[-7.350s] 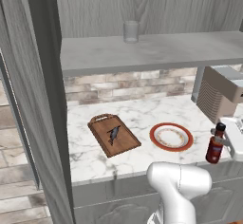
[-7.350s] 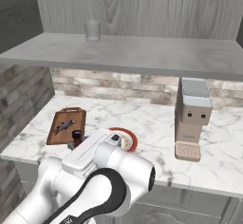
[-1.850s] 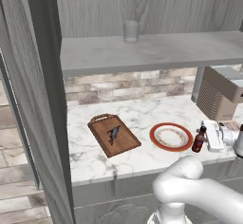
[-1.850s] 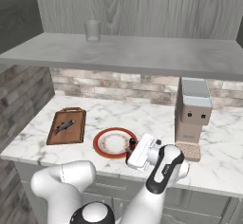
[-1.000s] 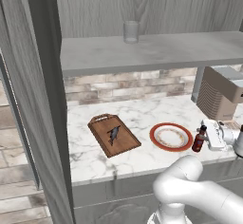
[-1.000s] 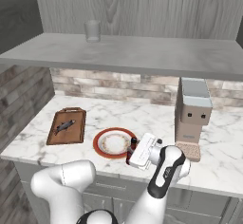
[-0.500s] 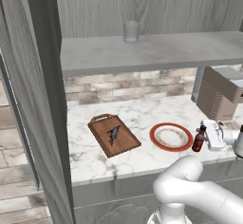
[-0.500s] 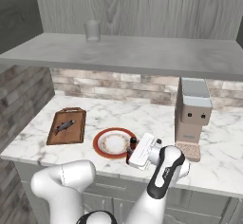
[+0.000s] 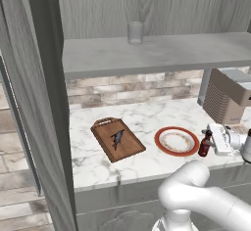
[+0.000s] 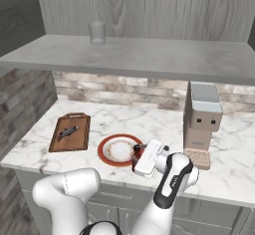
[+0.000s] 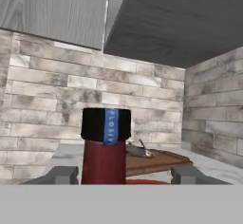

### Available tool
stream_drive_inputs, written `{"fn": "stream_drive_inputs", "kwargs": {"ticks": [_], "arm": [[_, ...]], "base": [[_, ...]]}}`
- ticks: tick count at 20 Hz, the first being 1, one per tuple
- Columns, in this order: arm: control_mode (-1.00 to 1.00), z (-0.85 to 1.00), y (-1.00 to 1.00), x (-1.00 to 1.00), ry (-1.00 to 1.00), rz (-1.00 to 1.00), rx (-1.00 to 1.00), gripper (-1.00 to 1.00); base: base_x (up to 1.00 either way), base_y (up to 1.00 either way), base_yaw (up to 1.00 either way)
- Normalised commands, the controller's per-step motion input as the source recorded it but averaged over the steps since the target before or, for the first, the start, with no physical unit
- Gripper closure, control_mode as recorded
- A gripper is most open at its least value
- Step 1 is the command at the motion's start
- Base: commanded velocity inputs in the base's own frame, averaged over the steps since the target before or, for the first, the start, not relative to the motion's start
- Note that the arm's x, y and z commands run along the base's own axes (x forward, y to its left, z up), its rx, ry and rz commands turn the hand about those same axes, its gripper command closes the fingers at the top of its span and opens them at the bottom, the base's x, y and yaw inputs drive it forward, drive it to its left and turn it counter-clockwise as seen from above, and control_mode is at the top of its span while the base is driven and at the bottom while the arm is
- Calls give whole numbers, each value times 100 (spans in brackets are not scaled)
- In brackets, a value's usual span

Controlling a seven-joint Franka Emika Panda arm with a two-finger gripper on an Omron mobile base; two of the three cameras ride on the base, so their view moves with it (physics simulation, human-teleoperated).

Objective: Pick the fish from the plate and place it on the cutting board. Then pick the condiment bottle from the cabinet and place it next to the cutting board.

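The condiment bottle (image 9: 204,146), dark red with a black cap (image 11: 105,123), stands upright on the counter just right of the plate (image 9: 163,147). My gripper (image 9: 208,140) is level with it, open, its fingertips (image 11: 60,174) spread to either side of the bottle's neck without touching it. From the right base view the white hand covers part of the bottle (image 10: 137,160) beside the plate (image 10: 105,152). The fish (image 9: 117,138) lies on the cutting board (image 9: 109,149), left of the plate. The cabinet shelf (image 9: 166,54) runs above the counter.
A clear glass (image 9: 135,32) stands on the cabinet shelf. A boxy coffee machine (image 10: 201,122) sits on the counter right of my hand. A tall grey side panel (image 9: 39,103) rises at the left. The counter's front edge is close below the bottle.
My fingers have spread apart and let go of the condiment bottle, which stays standing beside the plate. The arm and the other things have not moved.
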Motion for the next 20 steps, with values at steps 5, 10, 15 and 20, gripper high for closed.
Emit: {"fn": "stream_drive_inputs", "kwargs": {"ticks": [5,10,15,20], "arm": [[-100,-5,0,0,0,0,0,-100],[-100,0,0,0,0,0,0,-100],[-100,0,0,0,0,0,0,-100],[-100,0,0,0,0,0,0,-100]], "base": [[0,0,0],[0,0,0],[0,0,0],[0,0,0]]}}
